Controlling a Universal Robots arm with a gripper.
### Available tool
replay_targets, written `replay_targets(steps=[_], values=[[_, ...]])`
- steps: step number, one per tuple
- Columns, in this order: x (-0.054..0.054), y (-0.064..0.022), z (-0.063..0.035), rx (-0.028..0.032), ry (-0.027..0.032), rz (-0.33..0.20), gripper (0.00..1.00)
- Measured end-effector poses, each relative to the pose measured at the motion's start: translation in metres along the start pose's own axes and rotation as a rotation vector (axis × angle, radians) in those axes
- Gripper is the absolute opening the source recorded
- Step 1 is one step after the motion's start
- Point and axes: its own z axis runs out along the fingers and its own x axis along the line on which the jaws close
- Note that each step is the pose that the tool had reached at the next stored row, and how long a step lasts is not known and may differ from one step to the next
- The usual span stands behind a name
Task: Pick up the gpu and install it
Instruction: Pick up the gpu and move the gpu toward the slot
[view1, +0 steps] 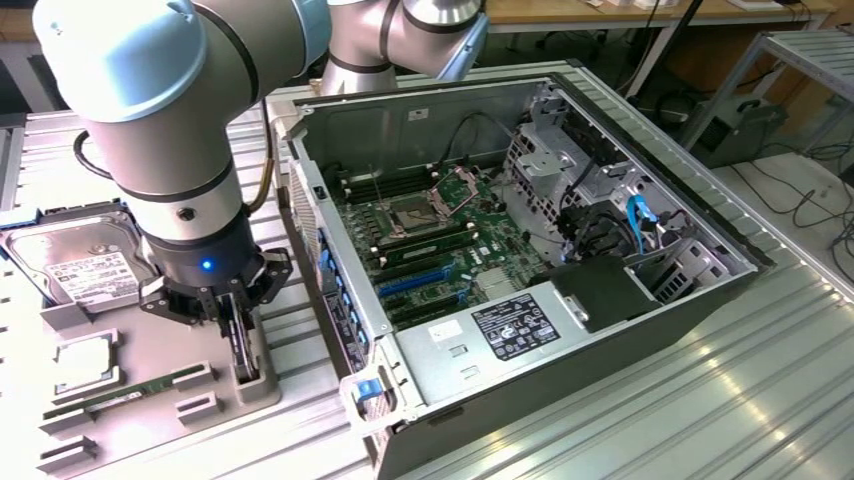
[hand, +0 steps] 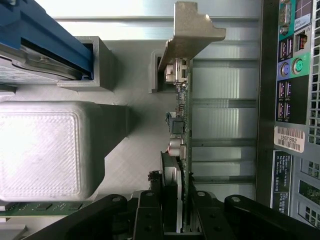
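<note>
The gpu (view1: 246, 362) stands on edge in a slot of the grey parts tray (view1: 167, 330), at the exterior view's left of the open computer case (view1: 694, 300). My gripper (view1: 235, 325) reaches straight down over it. In the wrist view the gpu (hand: 181, 125) shows edge-on, with its pale metal bracket (hand: 192, 35) at the far end and resting against a grey holder post. The gripper (hand: 176, 197) has its black fingers (hand: 150, 205) pressed on both faces of the card near the fan, so it is shut on the gpu.
The case lies on its side with the motherboard (view1: 427, 235) and blue card slots (view1: 414, 282) exposed. On the tray lie a silver hard drive (view1: 74, 265), a processor (view1: 87, 360) and a green memory stick (view1: 127, 395). The case's rear port panel (hand: 290, 65) runs close beside the card.
</note>
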Motion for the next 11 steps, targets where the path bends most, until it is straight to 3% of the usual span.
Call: replay_targets(steps=[5, 11], values=[[0.0, 0.0, -0.0016, 0.0, 0.0001, 0.0, 0.27], [0.0, -0.0002, -0.0116, 0.0, 0.0, 0.0, 0.27]])
